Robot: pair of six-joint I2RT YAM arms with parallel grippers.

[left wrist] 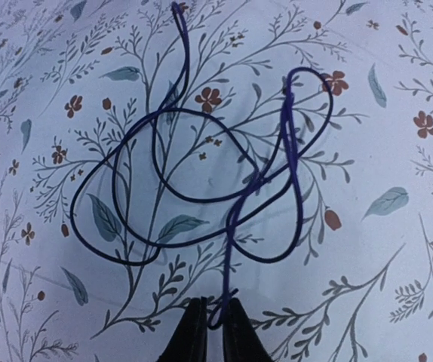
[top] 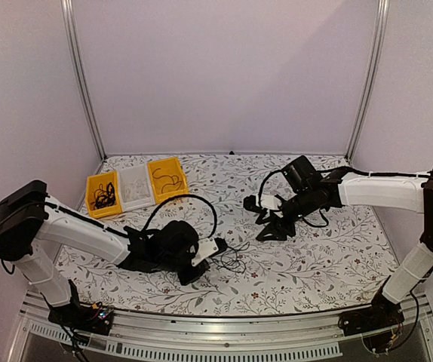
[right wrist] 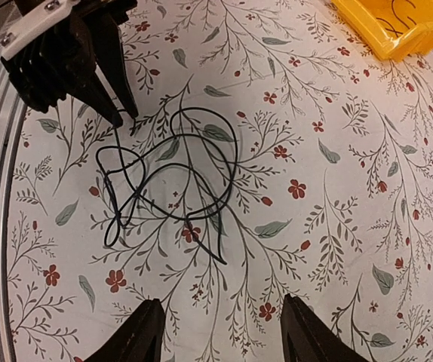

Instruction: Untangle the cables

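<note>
The cables (top: 235, 260) are a loose tangle of thin dark wire lying flat on the floral tablecloth at front centre. They fill the left wrist view (left wrist: 289, 143) and the middle of the right wrist view (right wrist: 234, 162). My left gripper (top: 215, 253) is at the tangle's left edge. Its jaws (left wrist: 216, 317) are shut on a small loop of one strand. It also shows in the right wrist view (right wrist: 118, 113), pinching that strand. My right gripper (top: 273, 230) is open and empty above the cloth, to the right of the tangle, with its fingers wide apart (right wrist: 224, 332).
Three small bins stand at the back left: a yellow one (top: 102, 194) holding dark wires, a pale one (top: 135, 187), and a yellow one (top: 167, 178) holding a wire, also in the right wrist view (right wrist: 397, 30). A metal rail (top: 201, 332) runs along the table's front edge.
</note>
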